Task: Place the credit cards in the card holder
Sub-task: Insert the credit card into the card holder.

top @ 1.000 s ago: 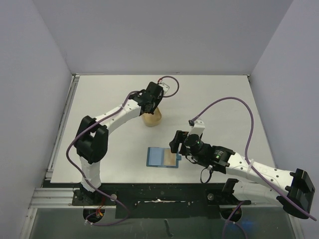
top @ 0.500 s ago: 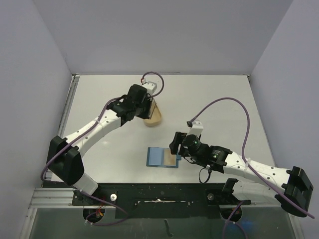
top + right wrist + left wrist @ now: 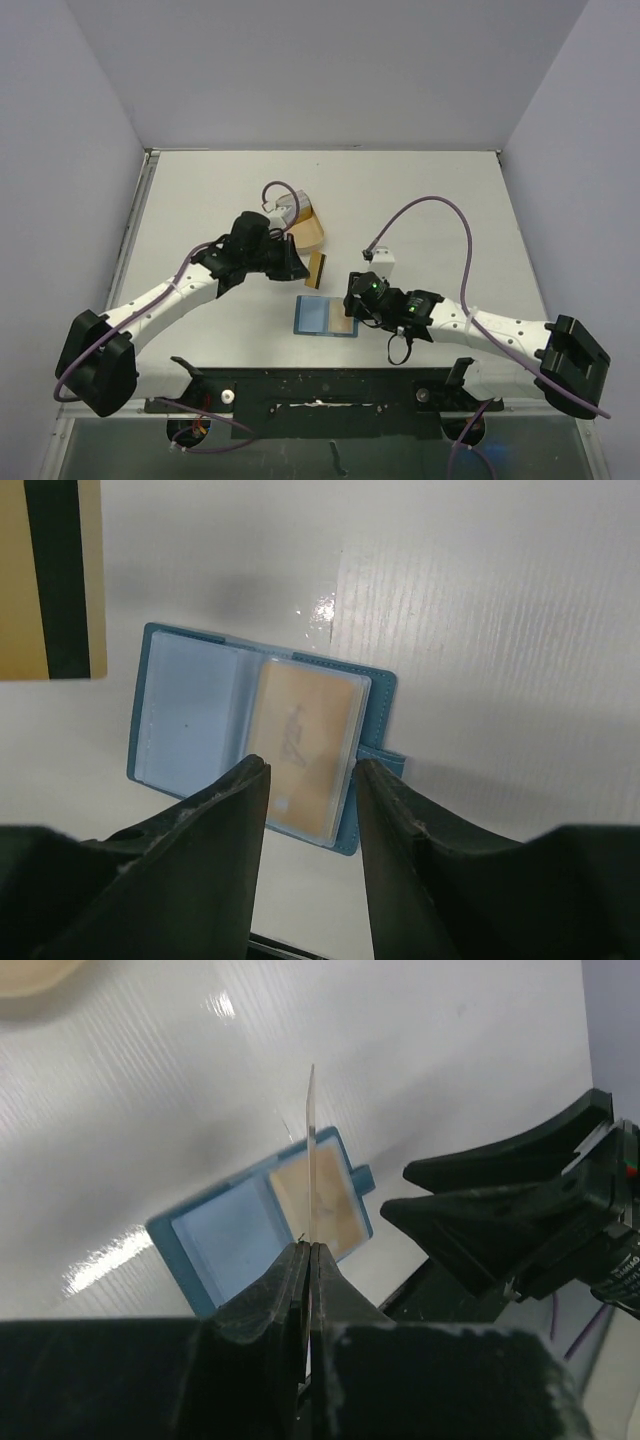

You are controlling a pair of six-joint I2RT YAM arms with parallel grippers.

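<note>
Card holder [image 3: 327, 317] lies spread open and flat on the white bench [image 3: 200, 190], close to the near edge and between the 2 arms, with its teal cover underneath and its pale blue inside facing up; the snap tab sticks out from its right side in the top view. 1 pocketed card [image 3: 345, 322], tan-orange, sits behind the clear window of the right-hand pocket, while the left-hand pocket shows plain light blue. The left gripper [image 3: 308, 1252] is pressed together on a tan credit card [image 3: 62, 580] with a dark stripe running along its length, pinching it by 1 long side; from the left wrist camera the card is seen edge-on, a thin pale line reaching out from the fingertips, and in the top view it hangs just beyond the holder's far edge, toward the left corner. The right gripper [image 3: 312, 770] hangs over the right half of the holder with its jaws parted, 1 dark finger [image 3: 215, 820] to each side of the pocketed card in its own camera; whether the fingers touch the holder I cannot tell. A tan tray [image 3: 310, 230] rests farther back on the bench, apart from the holder and just behind the left wrist
</note>
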